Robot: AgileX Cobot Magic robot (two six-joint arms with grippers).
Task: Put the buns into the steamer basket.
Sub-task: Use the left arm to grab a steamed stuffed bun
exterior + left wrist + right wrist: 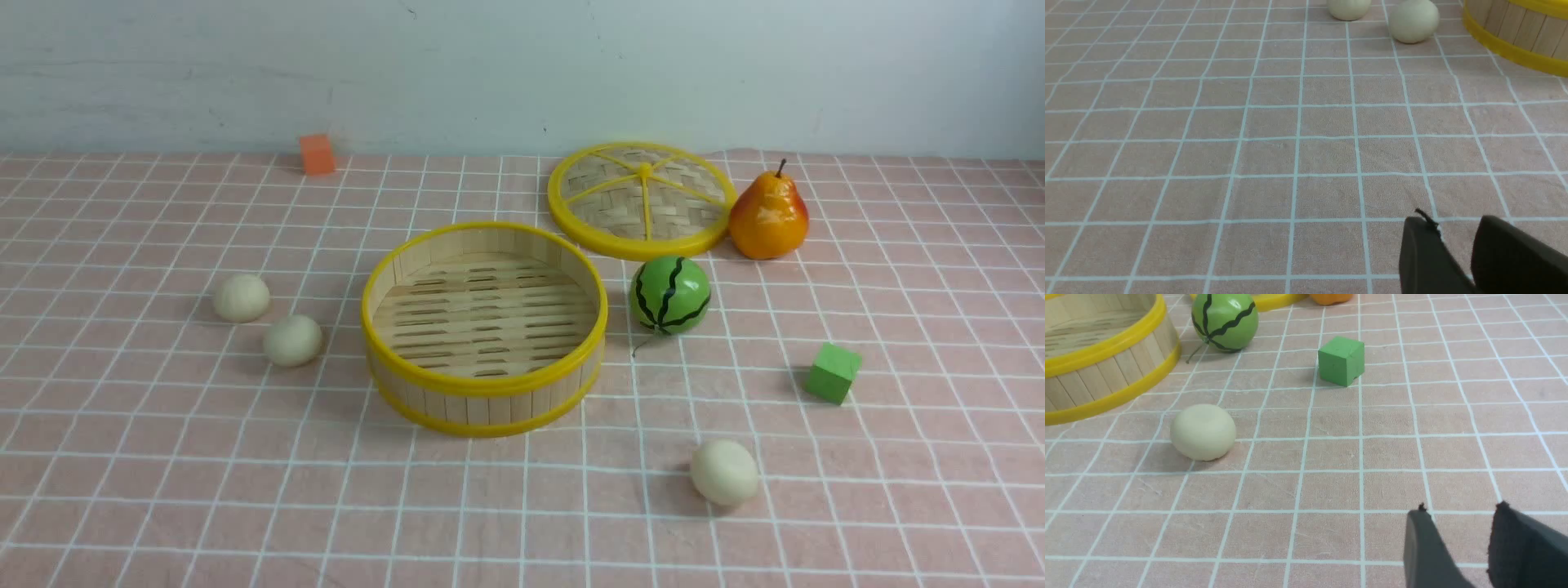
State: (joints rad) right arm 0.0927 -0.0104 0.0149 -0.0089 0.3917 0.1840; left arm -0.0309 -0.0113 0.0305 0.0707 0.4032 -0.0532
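The buns (724, 472) all lie on the pink checked cloth (163, 490), and none is in the steamer basket (483, 385) yet.

Closest to you, both grippers hang low over bare cloth. The left gripper (1453, 222) has its fingers (1421, 253) apart with nothing between them. The right gripper (1459, 508) is likewise parted and empty.

The nearest bun (1202, 432) sits ahead of your right gripper, in front of the basket and to its right, apart from its wall. It looks smooth, light and slightly flattened, with a shallow dimple on top. You cannot tell from here whether it gives under pressure, so close gently.

A rounded, slick skin like this will likely roll away or squirt out of an off-centre pinch. Come down from above and take it across its widest middle, with the pads low on its sides.

Further out, the basket stands open and bare inside. Its walls are low, so you should need only a small lift over the yellow rim.

On its left, the second bun (292, 340) lies just beside the basket and the third bun (242, 297) sits near that one. Both suit your left gripper, and there is a gap between them for a finger.

On the right, the green cube (832, 372) and the toy watermelon (669, 295) sit clear of the near bun. The lid (639, 200), the pear (768, 216) and the orange cube (317, 154) are farthest back.
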